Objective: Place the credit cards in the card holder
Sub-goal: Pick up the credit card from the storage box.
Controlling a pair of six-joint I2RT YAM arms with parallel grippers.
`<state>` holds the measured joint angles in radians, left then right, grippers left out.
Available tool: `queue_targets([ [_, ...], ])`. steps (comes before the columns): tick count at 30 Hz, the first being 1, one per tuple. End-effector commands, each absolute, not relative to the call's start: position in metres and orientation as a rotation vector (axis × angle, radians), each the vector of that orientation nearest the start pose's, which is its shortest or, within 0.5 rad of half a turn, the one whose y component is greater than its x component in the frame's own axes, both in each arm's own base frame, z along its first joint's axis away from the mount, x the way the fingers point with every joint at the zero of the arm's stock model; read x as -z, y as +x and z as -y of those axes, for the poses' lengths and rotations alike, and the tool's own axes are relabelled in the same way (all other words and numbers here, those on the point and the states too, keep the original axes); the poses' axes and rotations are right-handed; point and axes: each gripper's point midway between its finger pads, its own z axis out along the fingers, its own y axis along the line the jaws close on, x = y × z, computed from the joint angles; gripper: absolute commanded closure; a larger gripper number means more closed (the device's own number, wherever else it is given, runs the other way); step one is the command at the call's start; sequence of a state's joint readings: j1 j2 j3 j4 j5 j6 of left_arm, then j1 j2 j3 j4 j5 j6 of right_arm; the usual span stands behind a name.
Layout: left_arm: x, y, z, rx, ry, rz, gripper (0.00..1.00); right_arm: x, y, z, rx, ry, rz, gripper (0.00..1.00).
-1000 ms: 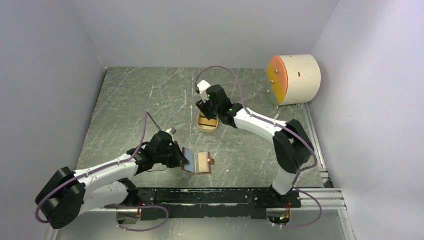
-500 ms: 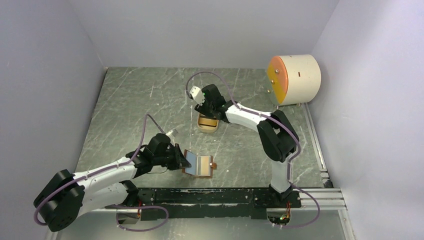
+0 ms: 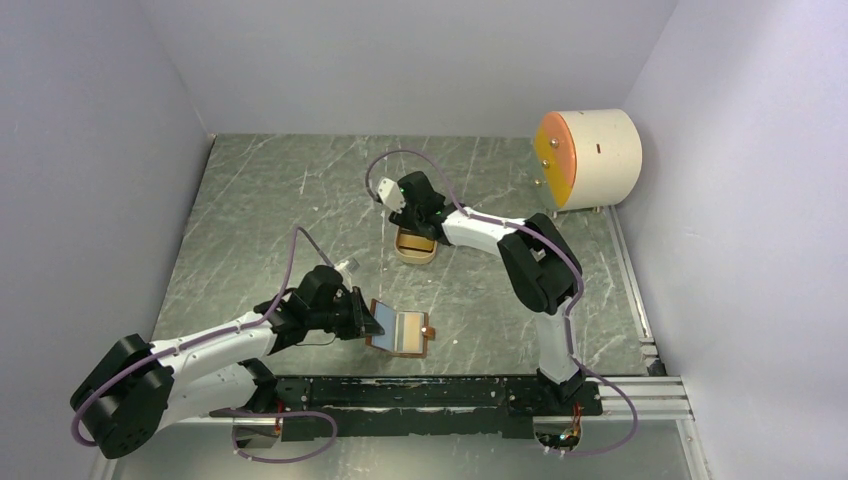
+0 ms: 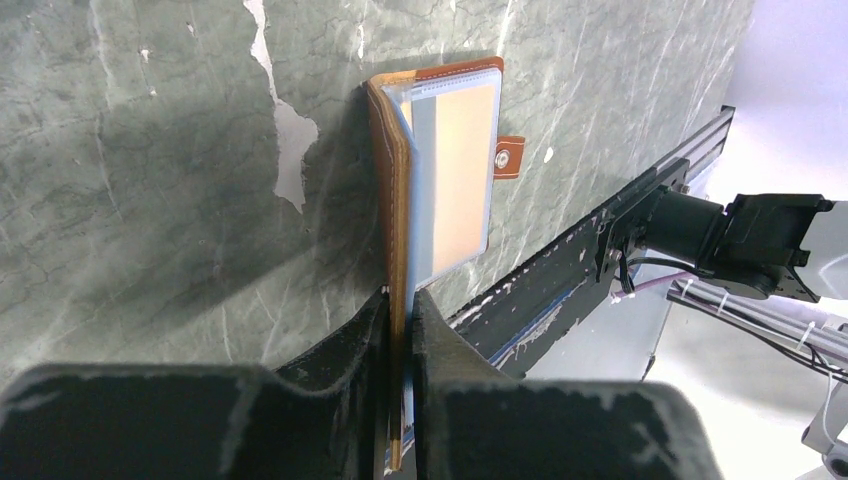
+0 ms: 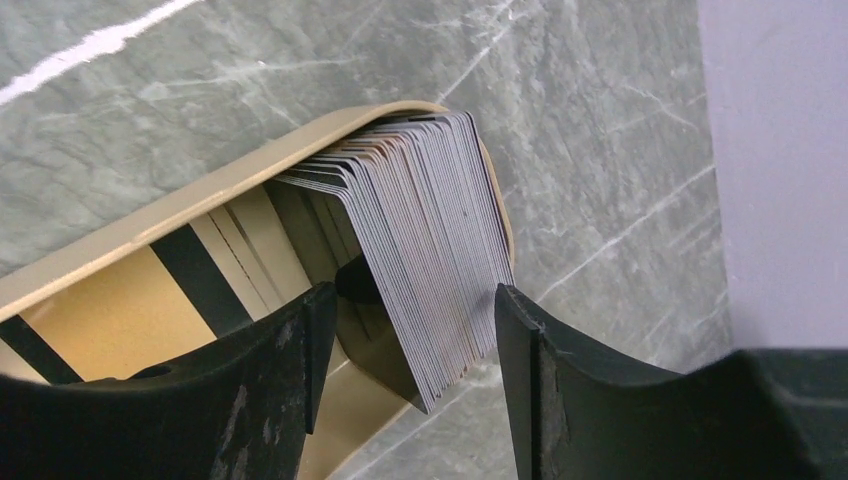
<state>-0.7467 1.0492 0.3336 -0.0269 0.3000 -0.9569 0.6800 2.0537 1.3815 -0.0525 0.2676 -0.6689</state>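
Grey-green marble table [image 3: 260, 220]. Tan oval tray [image 5: 200, 195] mid-table. Reddish-brown leather card holder [image 4: 455, 170] lies open near the front edge, left gripper [image 4: 400, 300] pinching its raised flap. Grey credit cards [image 5: 430, 250] stand stacked in the tray, right gripper [image 5: 410, 310] fingers spread over them.

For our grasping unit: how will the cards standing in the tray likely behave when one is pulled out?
The cards look thin and smooth, so probably light, stiff and slippery. They lean packed on edge in the tray, so neighbours may drag along or the fan topple.
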Motion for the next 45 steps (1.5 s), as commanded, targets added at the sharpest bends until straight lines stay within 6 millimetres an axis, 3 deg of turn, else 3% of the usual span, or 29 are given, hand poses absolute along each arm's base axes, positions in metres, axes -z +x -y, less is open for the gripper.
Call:
queue_targets([
  [1, -0.071, 0.146, 0.253, 1.182, -0.073, -2.526, 0.85, -0.081, 0.476, -0.264, 0.409, -1.237, -1.827, 0.39],
  [16, -0.069, 0.146, 0.253, 1.186, -0.088, -2.524, 0.85, -0.105, 0.477, -0.266, 0.377, -1.209, -1.808, 0.44],
  [29, -0.073, 0.145, 0.252, 1.195, -0.089, -2.515, 0.85, -0.113, 0.477, -0.264, 0.36, -1.193, -1.814, 0.53],
  [33, -0.073, 0.145, 0.25, 1.187, -0.099, -2.512, 0.85, -0.116, 0.476, -0.263, 0.351, -1.197, -1.816, 0.61],
  [37, -0.071, 0.144, 0.25, 1.195, -0.107, -2.515, 0.85, -0.113, 0.471, -0.262, 0.341, -1.219, -1.827, 0.77],
  [40, -0.074, 0.144, 0.252, 1.209, -0.106, -2.509, 0.85, -0.107, 0.46, -0.266, 0.273, -1.255, -1.853, 0.86],
  [41, -0.074, 0.144, 0.251, 1.204, -0.107, -2.509, 0.85, -0.117, 0.456, -0.267, 0.242, -1.247, -1.849, 0.87],
  [45, -0.076, 0.148, 0.248, 1.166, -0.115, -2.508, 0.85, -0.122, 0.437, -0.272, 0.128, -1.265, -1.883, 0.96],
])
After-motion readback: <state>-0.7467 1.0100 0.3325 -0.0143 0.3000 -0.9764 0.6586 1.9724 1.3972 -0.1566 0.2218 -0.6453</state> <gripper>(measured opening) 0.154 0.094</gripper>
